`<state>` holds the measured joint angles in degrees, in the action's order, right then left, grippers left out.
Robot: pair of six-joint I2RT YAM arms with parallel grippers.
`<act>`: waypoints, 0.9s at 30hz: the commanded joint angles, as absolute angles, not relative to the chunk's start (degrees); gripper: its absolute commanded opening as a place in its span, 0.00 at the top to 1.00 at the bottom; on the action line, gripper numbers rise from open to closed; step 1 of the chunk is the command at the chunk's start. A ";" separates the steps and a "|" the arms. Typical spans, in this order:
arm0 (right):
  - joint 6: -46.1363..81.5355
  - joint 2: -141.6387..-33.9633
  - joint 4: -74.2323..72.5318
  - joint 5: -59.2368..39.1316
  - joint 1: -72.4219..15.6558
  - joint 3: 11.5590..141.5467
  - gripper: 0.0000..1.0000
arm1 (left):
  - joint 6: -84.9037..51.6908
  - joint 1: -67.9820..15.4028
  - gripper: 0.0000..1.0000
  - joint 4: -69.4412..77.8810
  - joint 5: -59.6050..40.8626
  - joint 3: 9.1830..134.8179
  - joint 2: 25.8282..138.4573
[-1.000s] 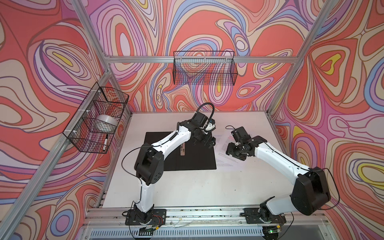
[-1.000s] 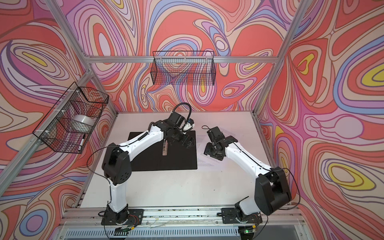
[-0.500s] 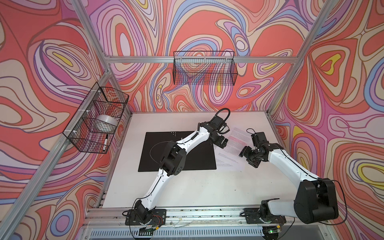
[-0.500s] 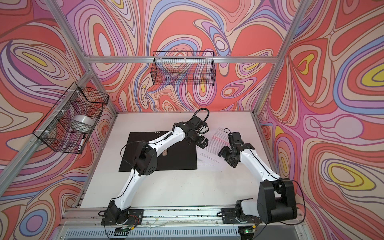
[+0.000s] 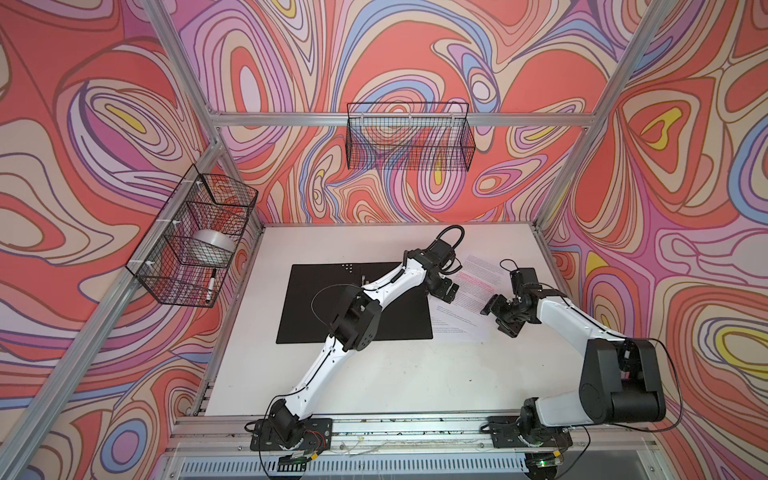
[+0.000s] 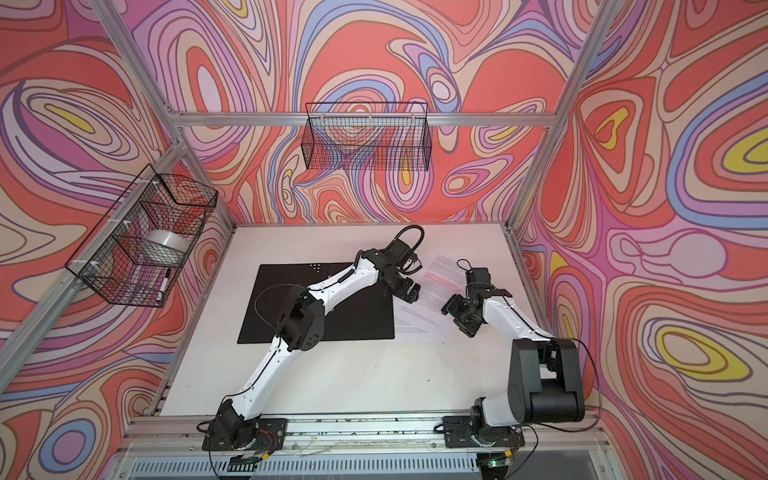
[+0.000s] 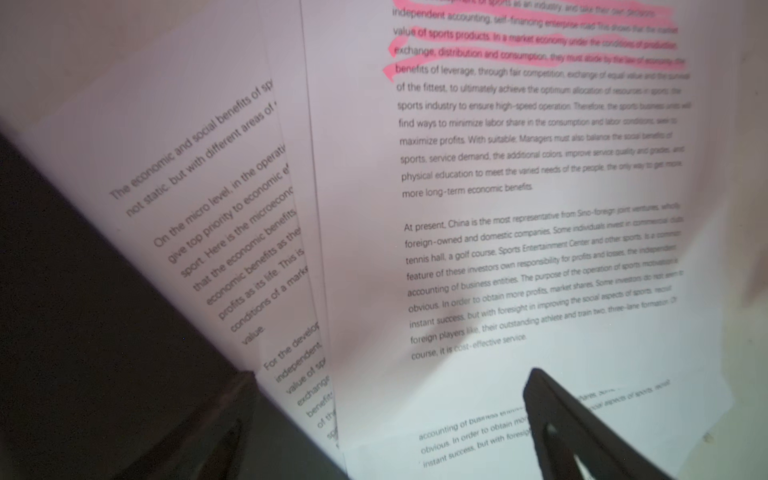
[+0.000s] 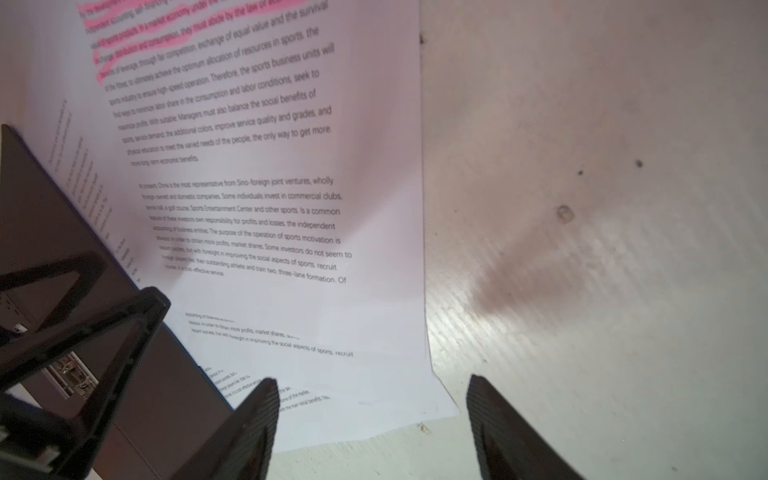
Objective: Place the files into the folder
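My left fingers (image 7: 544, 399) and right fingers (image 8: 253, 424) are hanging released, gripping nothing. The papers (image 5: 465, 309) are lying on the worktop (image 5: 395, 374), right against the open folder (image 5: 316, 307). I'm reckoning: press flat, slide them across together.

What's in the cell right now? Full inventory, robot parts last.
folder: 1, black inside, open flat, table centre-left
files: a few sheets, white, one pink-highlighted, overlapping at folder's right edge
wire baskets: 2, black, left wall, back wall
bowl: 1, whitish, left-wall basket
marker: 1, black-white, same basket
table: 1, white
left gripper: black, open, over files
right gripper: black, open, at files' edge
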<state>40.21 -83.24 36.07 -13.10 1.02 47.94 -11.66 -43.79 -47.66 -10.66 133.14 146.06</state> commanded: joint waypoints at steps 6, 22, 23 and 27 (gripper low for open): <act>38.28 -86.03 33.57 -13.40 2.02 48.52 0.25 | -14.31 -43.50 0.00 -50.37 -18.32 134.56 147.39; 36.04 -91.18 31.70 -12.75 3.00 49.10 0.25 | -15.97 -43.42 0.00 -53.11 -21.60 133.97 147.49; 35.93 -91.39 31.49 -13.02 3.12 48.96 0.25 | -15.70 -43.48 0.00 -53.15 -21.54 133.86 147.31; 35.46 -93.01 31.35 -13.80 3.16 49.23 0.25 | -16.16 -43.57 0.00 -53.66 -23.51 133.53 147.42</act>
<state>36.53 -90.74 31.81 -13.78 2.76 49.21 -15.27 -43.57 -50.24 -21.39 133.32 146.34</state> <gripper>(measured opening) 0.754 0.996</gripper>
